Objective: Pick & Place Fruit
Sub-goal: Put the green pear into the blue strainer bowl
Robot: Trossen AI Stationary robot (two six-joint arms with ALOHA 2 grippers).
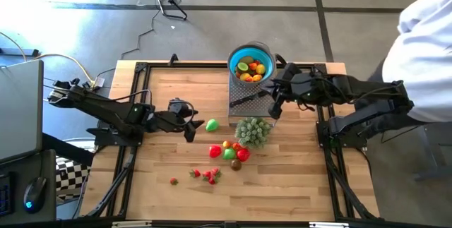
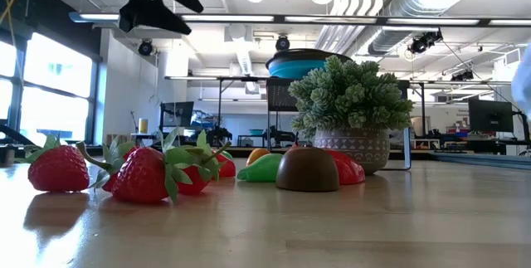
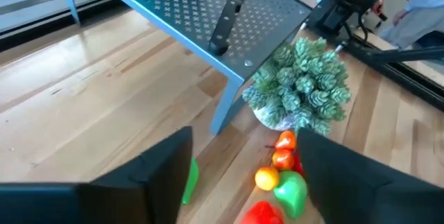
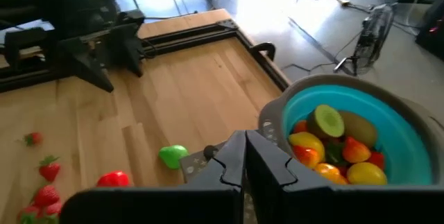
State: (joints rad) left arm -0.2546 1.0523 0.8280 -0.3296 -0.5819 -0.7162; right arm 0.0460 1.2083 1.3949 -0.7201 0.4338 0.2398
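Dark two-finger left gripper (image 1: 192,124): fingers spread, nothing between them, hovering at 9 o'clock of a green fruit (image 1: 211,124) lying just beside its tips. Judged the step in hand: an approach to that piece.

Right gripper (image 1: 272,109): fingers pressed together, empty, at 3 o'clock of the perforated metal rack (image 1: 244,99) and 5 o'clock of the blue bowl (image 1: 251,62).

Progress, judged: part done. Bowl holds a small heap of fruit (image 1: 251,70), yellow, orange, green and brown, seated on the rack at 12 o'clock of the table (image 1: 169,90).

Remaining, loose on the wood:
- the lone green piece near table centre;
- mixed cluster (image 1: 231,151) of red, orange, green and brown pieces, at 7 o'clock of the pale green potted plant (image 1: 253,130);
- strawberries (image 1: 207,175), leafy-capped, at 7 o'clock of that cluster;
- one small red piece (image 1: 174,181) well apart at 9 o'clock of them.

Appearance: glossy, smooth, small, round or berry-shaped.

Black-handled knife (image 1: 247,99) lies on the rack, untouched.
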